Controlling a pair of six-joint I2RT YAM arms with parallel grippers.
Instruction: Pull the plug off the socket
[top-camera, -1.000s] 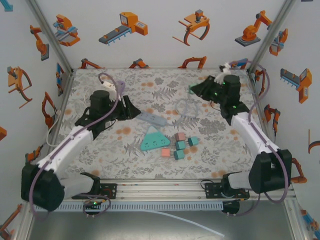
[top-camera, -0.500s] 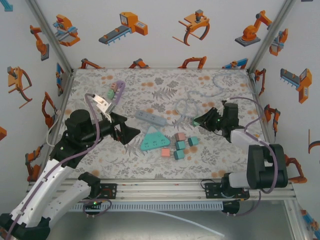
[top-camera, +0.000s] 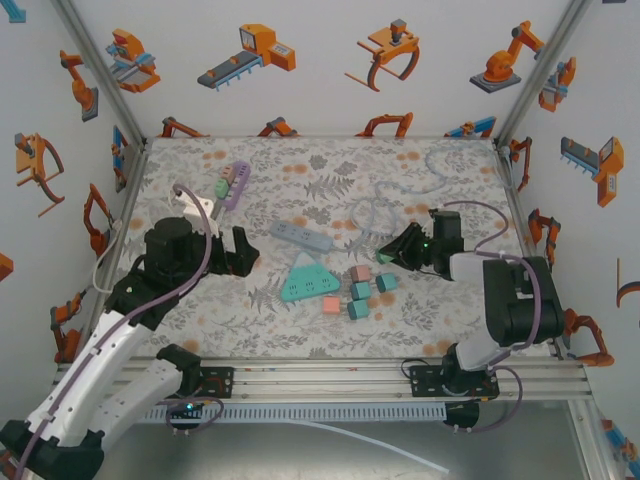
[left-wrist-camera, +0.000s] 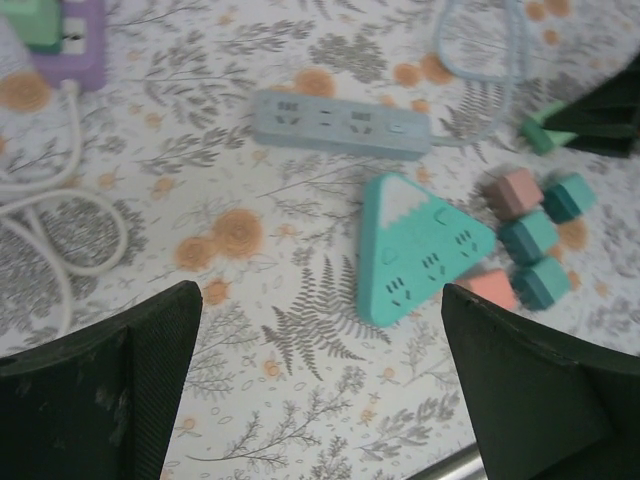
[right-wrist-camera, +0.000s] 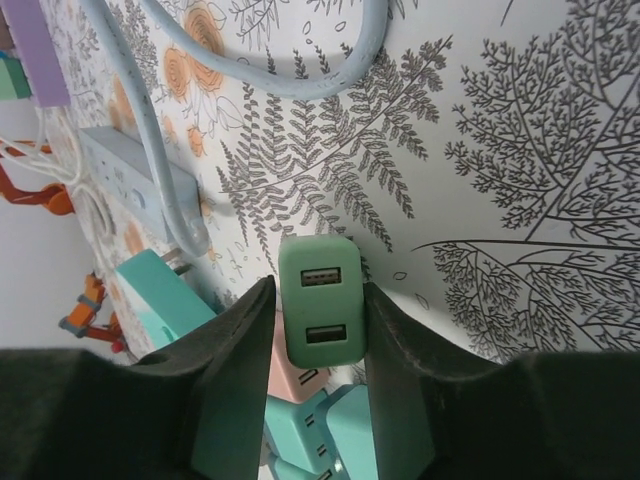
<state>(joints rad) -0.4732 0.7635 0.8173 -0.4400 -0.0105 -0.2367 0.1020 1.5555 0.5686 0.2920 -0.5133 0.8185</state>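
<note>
- Status from the top camera: the right gripper (top-camera: 389, 251) is down low beside the pink and teal cubes (top-camera: 361, 291). The green plug (top-camera: 381, 256) is at its tip, well apart from every socket on the worktop (top-camera: 420, 312). My read is that the pull itself is done and this is the put-down step.
- Same view: the left gripper (top-camera: 243, 254) hovers left of the teal triangular socket block (top-camera: 305, 281), jaws spread wide with nothing in them. The purple strip (top-camera: 234, 178) at the back left has a second green plug (top-camera: 217, 188) seated in it. That could be the next one to pull, but I'm guessing.
- Left wrist camera: the two dark fingers sit in the bottom corners, far apart and empty. Beyond them is the grey strip (left-wrist-camera: 340, 124), long, flat, hard-looking plastic with rows of slots. The triangle block has rounded corners and a white cap like a little mountain. The worktop is a flat, matte floral print.
- Right wrist camera: the plug is a blocky rounded rectangle in smooth matte green, with two USB ports facing the lens. The jaws sit close against both its sides, and I can't tell whether they're pinching it or just loose around it. A pale blue cable (right-wrist-camera: 152, 150), round and rubbery-looking, snakes past.
- Next move, I reckon: spread the jaws properly and back straight off, so that slick little block doesn't tip or get dragged.
</note>
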